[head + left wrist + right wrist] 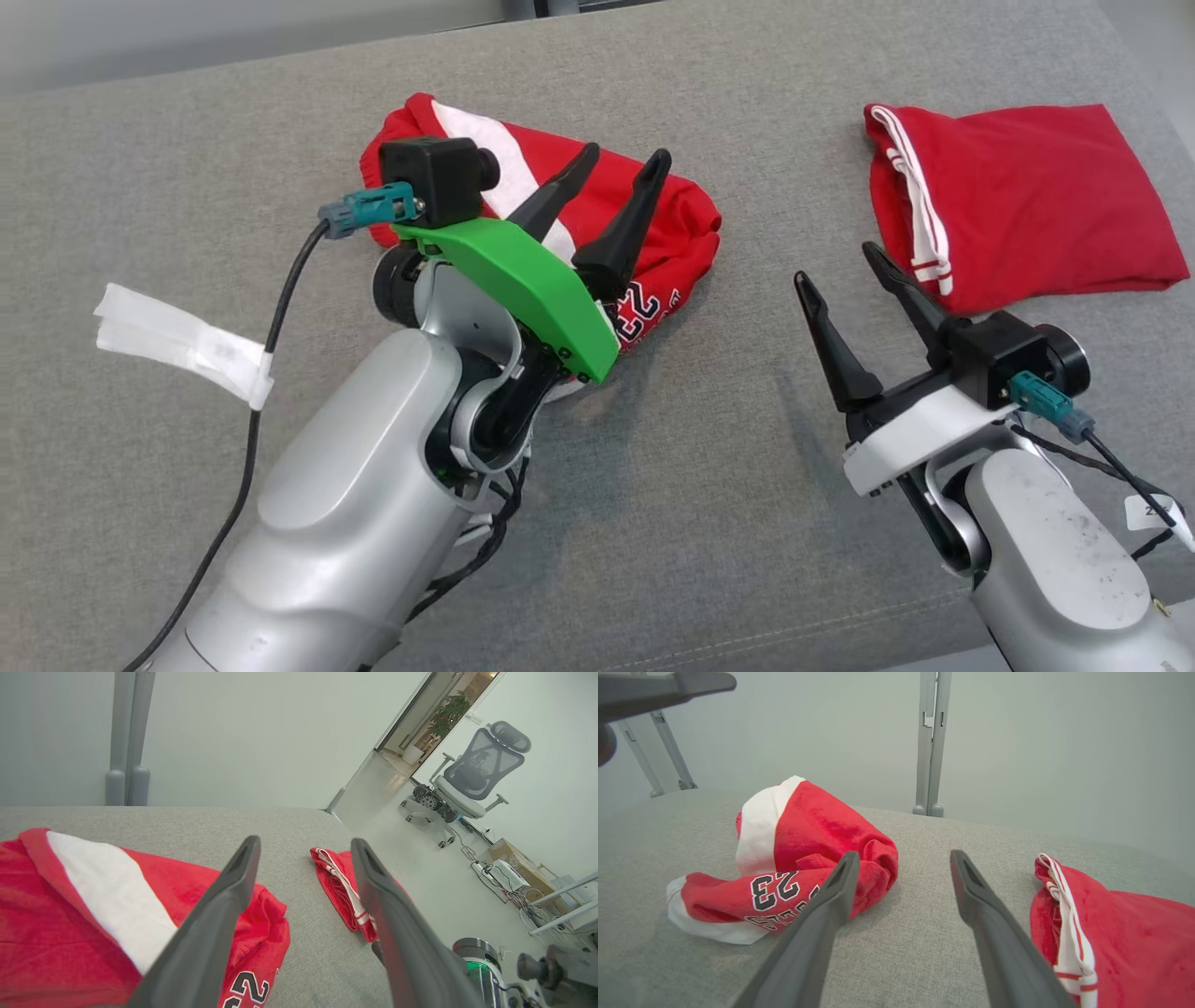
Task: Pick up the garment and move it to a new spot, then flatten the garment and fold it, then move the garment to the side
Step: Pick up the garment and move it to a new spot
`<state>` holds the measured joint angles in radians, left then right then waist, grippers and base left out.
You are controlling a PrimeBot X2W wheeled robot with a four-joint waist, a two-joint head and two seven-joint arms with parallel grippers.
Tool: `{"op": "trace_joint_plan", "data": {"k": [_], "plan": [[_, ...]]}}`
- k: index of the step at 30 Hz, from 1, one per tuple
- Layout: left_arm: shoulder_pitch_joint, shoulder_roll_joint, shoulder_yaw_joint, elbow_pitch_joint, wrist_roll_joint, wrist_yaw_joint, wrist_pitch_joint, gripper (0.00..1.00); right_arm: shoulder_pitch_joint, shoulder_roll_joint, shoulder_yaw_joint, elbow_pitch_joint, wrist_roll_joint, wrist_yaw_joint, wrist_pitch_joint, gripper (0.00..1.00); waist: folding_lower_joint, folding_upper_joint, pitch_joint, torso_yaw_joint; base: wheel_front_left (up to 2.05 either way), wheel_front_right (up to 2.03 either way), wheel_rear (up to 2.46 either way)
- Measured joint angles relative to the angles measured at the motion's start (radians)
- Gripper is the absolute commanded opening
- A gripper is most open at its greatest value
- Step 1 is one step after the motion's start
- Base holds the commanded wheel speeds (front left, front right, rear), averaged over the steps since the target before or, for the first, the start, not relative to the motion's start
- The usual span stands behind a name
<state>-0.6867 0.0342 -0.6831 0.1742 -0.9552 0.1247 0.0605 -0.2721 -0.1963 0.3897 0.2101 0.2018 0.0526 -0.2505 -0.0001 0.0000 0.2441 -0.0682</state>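
Garment bunched, long axis diagonal, far-left to near-right; left end effector wide open, empty.

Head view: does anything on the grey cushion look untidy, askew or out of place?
Yes. The red number 23 garment lies bunched and crumpled by the open left gripper, not flat, while the other red garment to its right lies neatly folded. Nothing looks spilled or damaged.
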Motion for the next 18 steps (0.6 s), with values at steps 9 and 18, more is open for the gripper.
{"op": "trace_joint_plan", "data": {"k": [9,18], "plan": [[0.082,0.187,0.005,0.009,0.185,0.0,-0.101,1.0,-0.001,-0.006,0.055,-0.013,-0.032,0.019,0.0,1.0,0.0,0.0,-0.029,0.081,0.0,0.0,0.0],[0.288,0.218,0.109,0.044,0.22,0.0,-0.209,1.0,-0.028,0.016,0.108,0.008,-0.054,0.026,0.057,1.0,0.0,0.0,-0.056,0.187,0.0,0.0,0.0]]}}
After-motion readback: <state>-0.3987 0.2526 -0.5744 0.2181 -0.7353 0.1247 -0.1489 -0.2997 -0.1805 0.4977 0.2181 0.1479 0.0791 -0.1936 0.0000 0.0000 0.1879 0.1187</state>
